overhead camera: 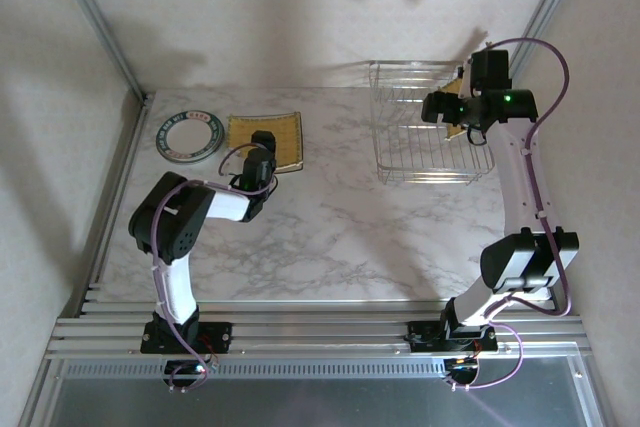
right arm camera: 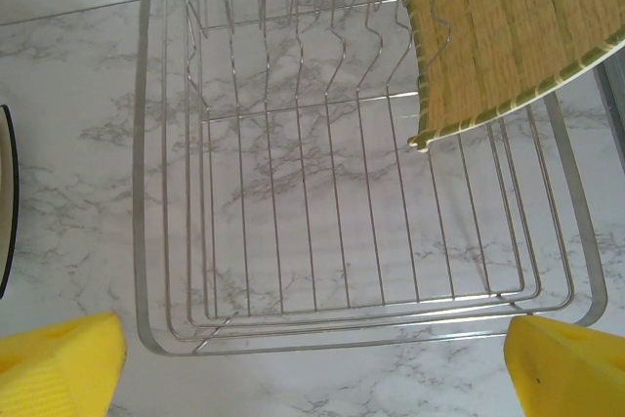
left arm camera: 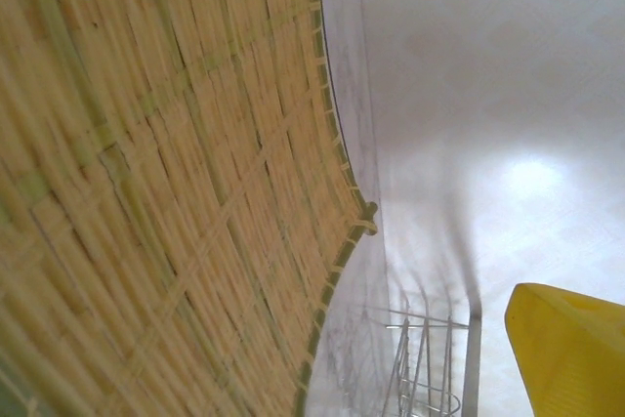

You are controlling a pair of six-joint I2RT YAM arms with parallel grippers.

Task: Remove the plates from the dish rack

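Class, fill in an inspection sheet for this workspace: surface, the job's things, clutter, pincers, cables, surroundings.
Surface: marble table, pale and veined.
Job's things: dish rack holds one woven plate; round plate and second woven plate lie on the table.
Clutter: nothing seen.
Pincers: left pincer open over the second woven plate; right pincer open above the rack.
Cables: purple cable arcs right of the rack.
Surroundings: white walls, aluminium rails.

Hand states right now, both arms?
Left hand: open, woven yellow square plate beside it, not gripped.
Right hand: open, empty, above silver wire dish rack.
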